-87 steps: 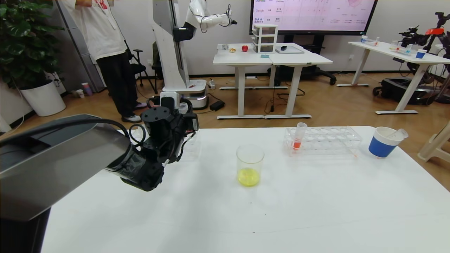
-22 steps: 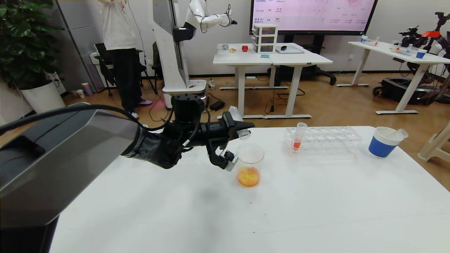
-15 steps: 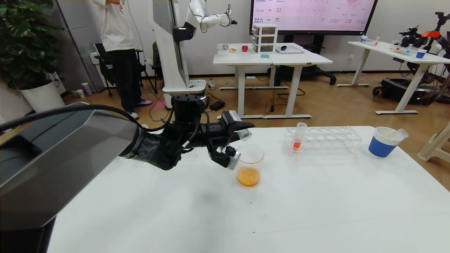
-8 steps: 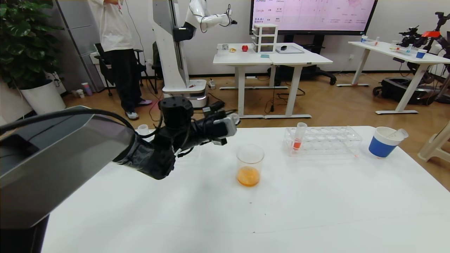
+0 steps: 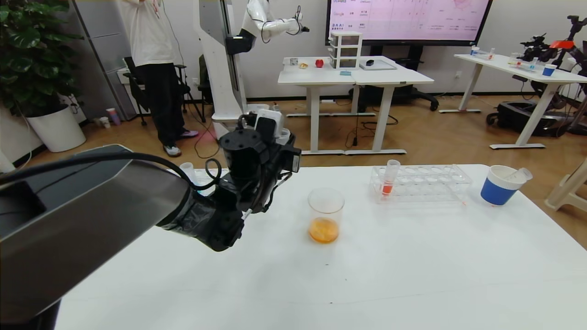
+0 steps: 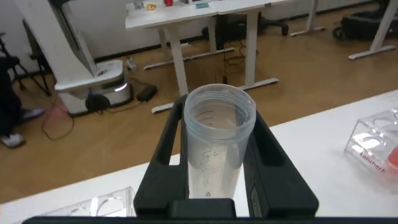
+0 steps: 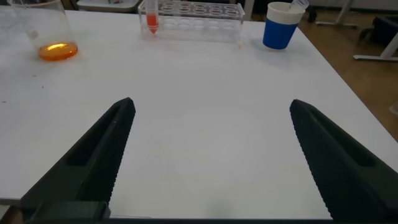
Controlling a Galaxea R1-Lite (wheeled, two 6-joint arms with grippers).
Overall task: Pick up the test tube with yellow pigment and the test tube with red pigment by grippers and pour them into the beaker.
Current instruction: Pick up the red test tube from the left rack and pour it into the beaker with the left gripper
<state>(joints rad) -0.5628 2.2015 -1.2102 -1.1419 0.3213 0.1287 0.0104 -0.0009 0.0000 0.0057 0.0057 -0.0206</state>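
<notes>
left pincer: clamped on empty test tube | left of beaker | right pincer: apart

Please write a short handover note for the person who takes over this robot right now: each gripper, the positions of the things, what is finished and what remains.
Left gripper: shut on an empty clear test tube, held upright above the table, left of the beaker.
Right gripper: open, holding nothing, low over the near right part of the table.
Beaker: mid-table, holding orange liquid, so both pigments appear poured.
Rack: one tube with red liquid stands in it.
Blue cup: holds another empty tube.
Left: probably only to put the empty tube away.
</notes>
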